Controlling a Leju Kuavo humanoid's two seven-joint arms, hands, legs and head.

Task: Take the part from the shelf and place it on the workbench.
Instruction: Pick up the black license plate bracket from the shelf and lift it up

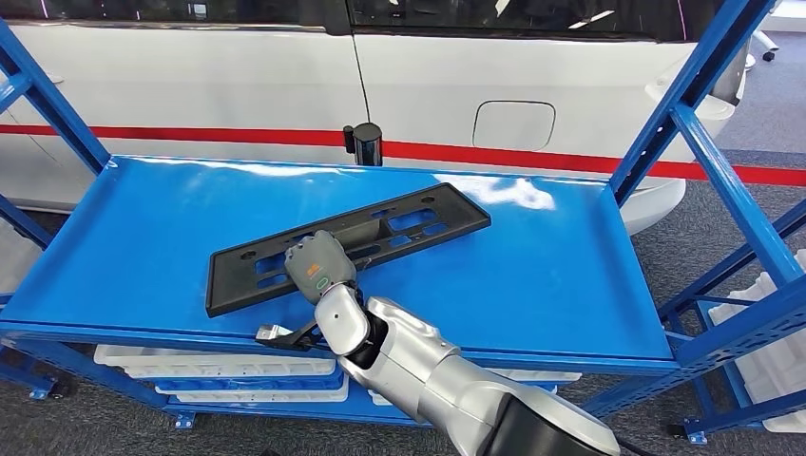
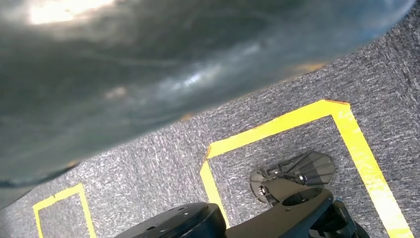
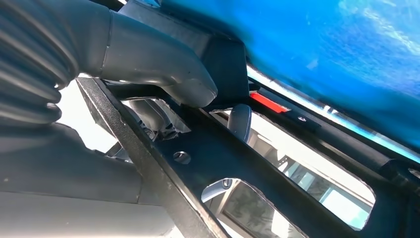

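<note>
Black flat plastic part with rectangular cutouts [image 1: 348,245] is held tilted up diagonally across the centre of the frame, over the glossy blue metal shelf [image 1: 532,275]. My right hand [image 1: 318,265] sits on its lower-left half. In the right wrist view the grey thumb [image 3: 163,69] lies over the part's edge with a darker finger poking through a cutout, so I read it as grasping the part, though the contact is partly hidden. My left hand: can't tell its state; that wrist camera is pointed at grey carpet with yellow tape. Risks: the grip is off-centre, so the long upper-right end could sag, twist out, or clip the blue upright [image 1: 680,100] at the frame's right on the way out.
</note>
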